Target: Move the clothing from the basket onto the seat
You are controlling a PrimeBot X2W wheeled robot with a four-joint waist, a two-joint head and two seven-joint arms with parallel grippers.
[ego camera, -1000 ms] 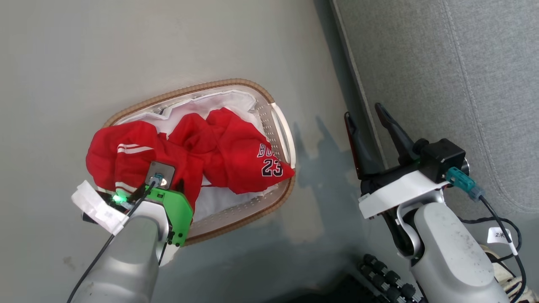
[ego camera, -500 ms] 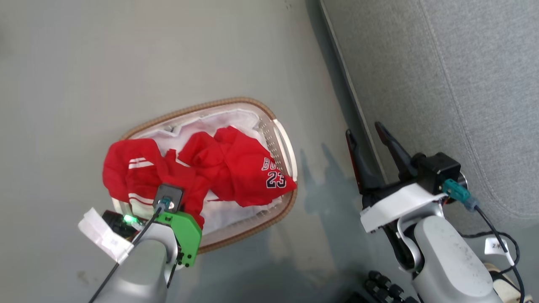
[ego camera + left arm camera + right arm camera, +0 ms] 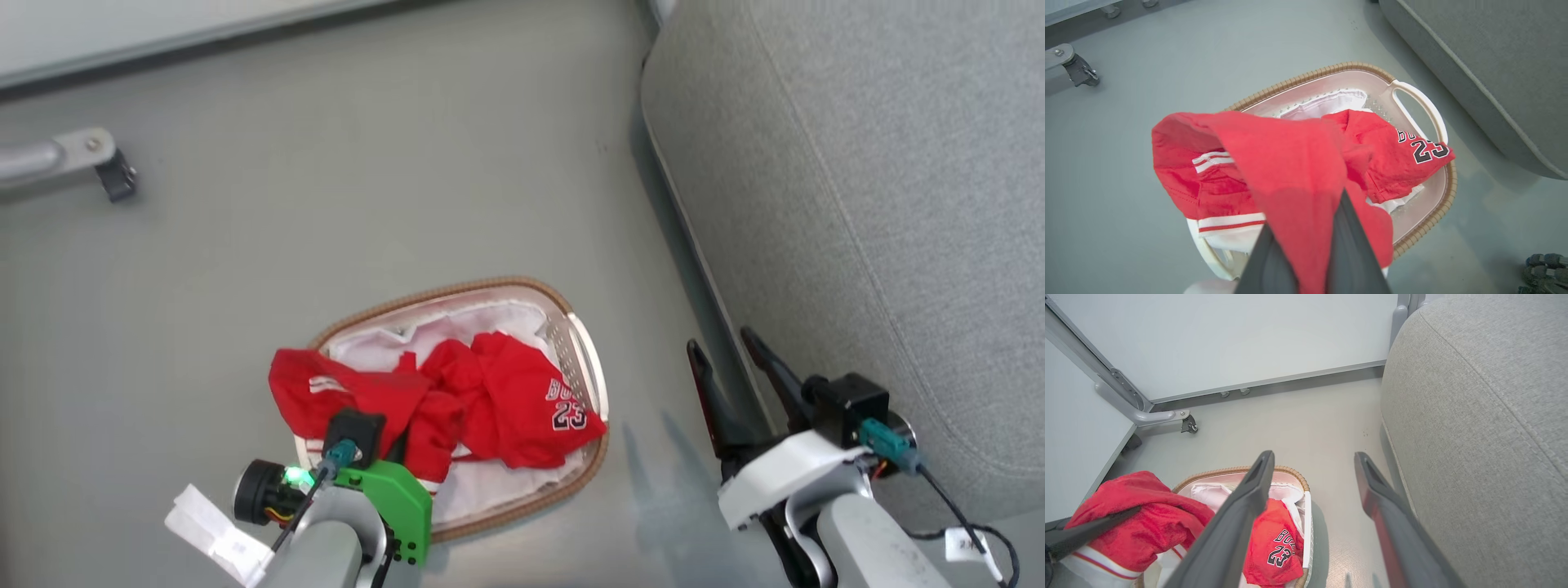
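Observation:
The cream basket (image 3: 457, 287) with its brown woven rim stands on the grey floor. My left gripper (image 3: 397, 441) is shut on a red striped garment (image 3: 326, 392), which hangs bunched above the basket's near left rim. Seen from the left wrist, that cloth (image 3: 1274, 163) drapes over and between the fingers (image 3: 1349, 228). A second red garment printed 23 (image 3: 531, 404) lies in the basket on the white liner (image 3: 490, 320). To the right, my right gripper (image 3: 720, 341) stands open and holds nothing, beside the edge of the grey seat (image 3: 882, 204).
A metal frame leg with a black caster (image 3: 98, 159) stands at the far left on the floor. A white wall panel (image 3: 1229, 343) runs behind the basket. Black ridged parts (image 3: 1543, 269) lie on the floor at the lower right.
The head camera has pulled up and back, so the basket looks smaller and lower. My left gripper keeps hold of the striped garment, now higher over the rim. The right gripper stays open.

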